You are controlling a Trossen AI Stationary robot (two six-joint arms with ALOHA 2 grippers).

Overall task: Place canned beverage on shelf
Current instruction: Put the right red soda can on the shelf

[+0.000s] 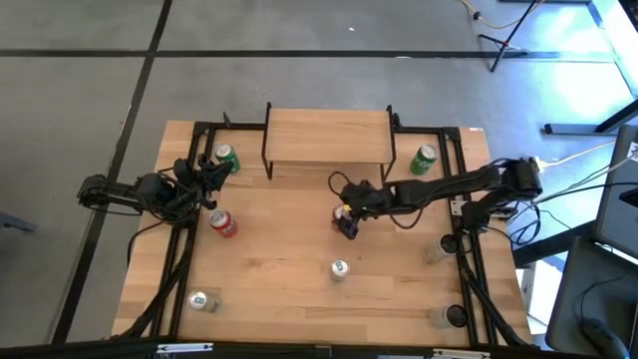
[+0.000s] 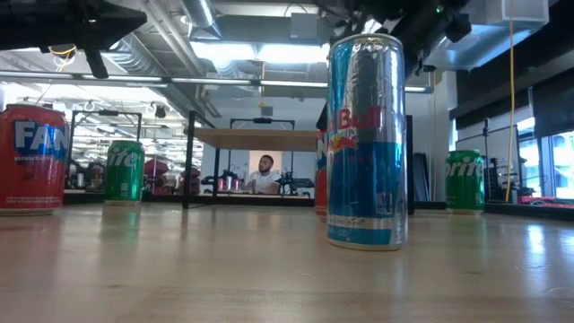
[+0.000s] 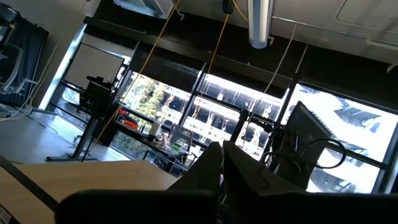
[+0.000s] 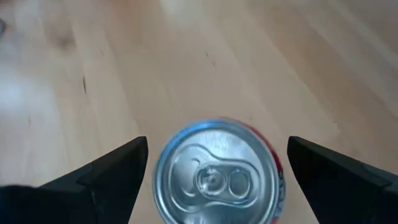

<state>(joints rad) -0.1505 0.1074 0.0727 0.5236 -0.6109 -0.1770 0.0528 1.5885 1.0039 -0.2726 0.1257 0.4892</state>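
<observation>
The shelf stands at the table's far middle on thin black legs; it also shows in the low view. My right gripper reaches in from the right and points down over a red can with a silver top in front of the shelf. It is open, with one finger on either side of the can's top, and gaps show on both sides. The can stands upright on the table. My left gripper is shut and empty at the table's left, pointing up into the room.
A tall blue-and-silver can stands near the table's middle. A red can and a green can stand at the left, a green can at the far right, and a silver can at the near left. Clear cups stand at the right.
</observation>
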